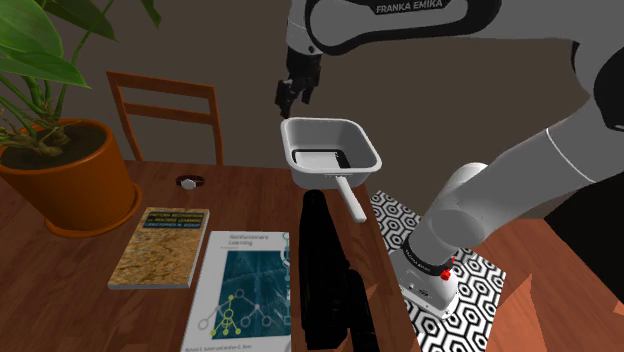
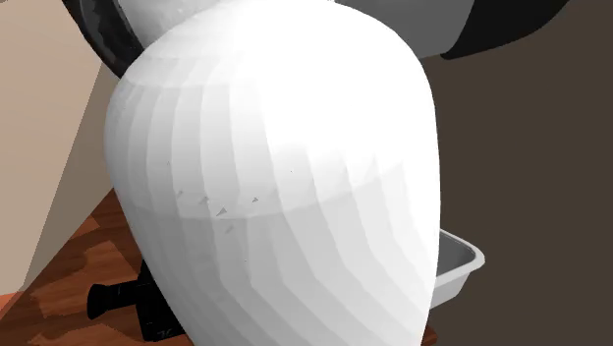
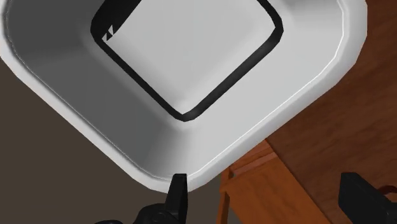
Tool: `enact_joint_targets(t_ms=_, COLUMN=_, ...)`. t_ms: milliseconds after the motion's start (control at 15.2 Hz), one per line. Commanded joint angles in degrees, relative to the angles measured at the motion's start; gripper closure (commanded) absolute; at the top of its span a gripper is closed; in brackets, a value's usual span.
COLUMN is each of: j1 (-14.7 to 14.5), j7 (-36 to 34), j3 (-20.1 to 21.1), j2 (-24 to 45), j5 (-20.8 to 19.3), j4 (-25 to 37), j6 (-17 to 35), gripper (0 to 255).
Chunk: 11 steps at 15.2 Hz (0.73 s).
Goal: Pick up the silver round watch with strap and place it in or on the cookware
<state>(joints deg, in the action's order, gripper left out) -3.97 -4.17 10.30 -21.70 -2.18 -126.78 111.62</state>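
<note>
The gripper [image 1: 297, 95] hangs empty, and the wrist view settles it: the black fingers [image 3: 178, 194] stand wide apart with nothing between them, just a corner of the pan's rim and some brown wood beyond. Directly below the hand sits the white pan [image 1: 330, 150], a squarish dish with rounded corners and a dark line around its floor. That floor is bare, no watch in it! Its handle [image 1: 348, 195] pokes toward the shoulder camera. So where is the watch [image 1: 190, 182]? There it is, small and round with a dark strap, lying flat on the wooden table [image 1: 250, 200]. It is well apart from the gripper, off to the shoulder view's left of the pan, just past the top edge of the brown book [image 1: 160, 248] and near the orange plant pot [image 1: 70, 185]. Judging by that, nothing that counts is done: the pickup is not yet made and the placing is all to come. The hand looks to need a trip across to the watch, a descent, a grip, and a carry over to the pan. As for the pose, the arm [image 1: 520, 170] climbs from the patterned stand [image 1: 485, 275] at the shoulder view's lower right and bends high. Its upper link crosses the top of the frame, and the wrist turns down so the gripper points at the pan's far side.
</note>
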Motion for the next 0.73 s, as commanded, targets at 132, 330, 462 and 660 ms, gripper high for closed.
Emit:
enact_joint_targets(t_ms=132, j1=-1.2, j7=-0.9, j3=2.5, j2=7.6, j5=-0.9, j4=4.1, j6=3.2, gripper=0)
enact_joint_targets(t_ms=330, j1=-2.1, j7=-1.7, j3=4.3, j2=13.1, j5=-2.0, j4=7.3, j6=5.1, gripper=0)
enact_joint_targets(t_ms=462, j1=-2.8, j7=-2.2, j3=5.4, j2=16.8, j5=-3.0, j4=9.7, j6=6.1, gripper=0)
enact_joint_targets(t_ms=660, j1=-4.0, j7=-3.2, j3=6.9, j2=22.5, j5=-4.9, j4=13.7, j6=7.3, gripper=0)
